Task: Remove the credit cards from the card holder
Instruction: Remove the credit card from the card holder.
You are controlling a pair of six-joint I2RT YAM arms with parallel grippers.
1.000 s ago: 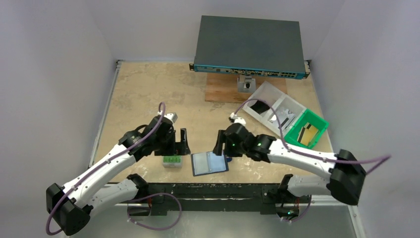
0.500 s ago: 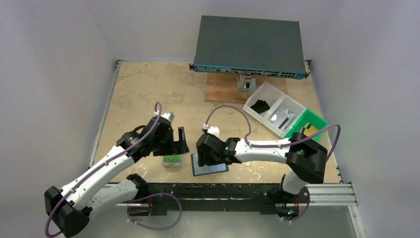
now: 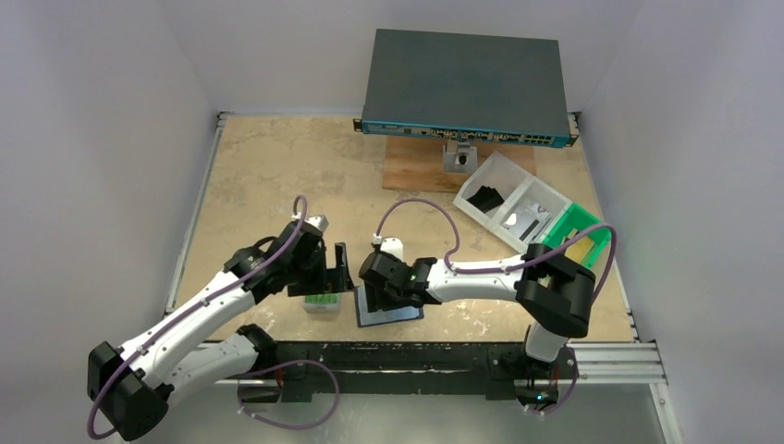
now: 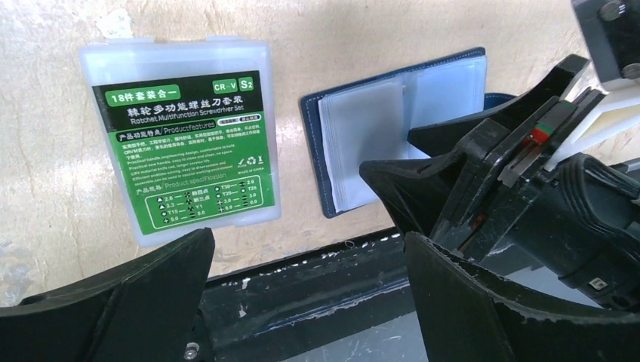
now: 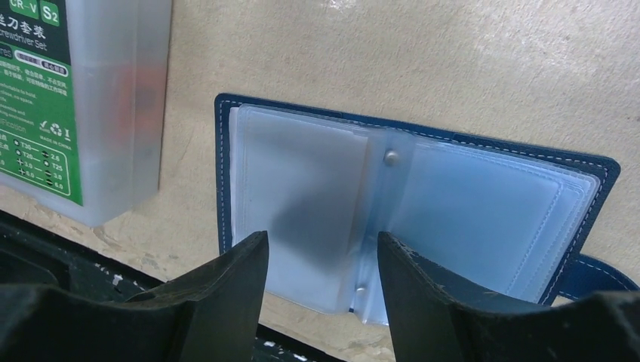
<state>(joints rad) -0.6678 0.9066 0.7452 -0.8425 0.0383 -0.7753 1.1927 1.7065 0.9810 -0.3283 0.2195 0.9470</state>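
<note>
The card holder (image 5: pixel 423 196) lies open and flat at the table's front edge, dark blue with pale blue clear sleeves. I see no card in the sleeves that show. It also shows in the top view (image 3: pixel 399 315) and the left wrist view (image 4: pixel 370 128). My right gripper (image 5: pixel 323 241) is open just above its left page, one finger over that page and the other by the centre fold; the top view (image 3: pixel 375 298) shows it too. My left gripper (image 4: pixel 308 249) is open and empty over the front edge, beside the wallet (image 3: pixel 335 277). Tan credit cards (image 3: pixel 582 244) lie in the green bin.
A clear case with a green label (image 4: pixel 185 143) lies just left of the wallet. A green bin (image 3: pixel 596 229) and a clear tray (image 3: pixel 513 199) sit at the right. A network switch (image 3: pixel 467 83) and a wooden board (image 3: pixel 411 166) stand at the back.
My right gripper has swung left from beside the wallet to over its left page. My left gripper has shifted slightly toward the near edge.
</note>
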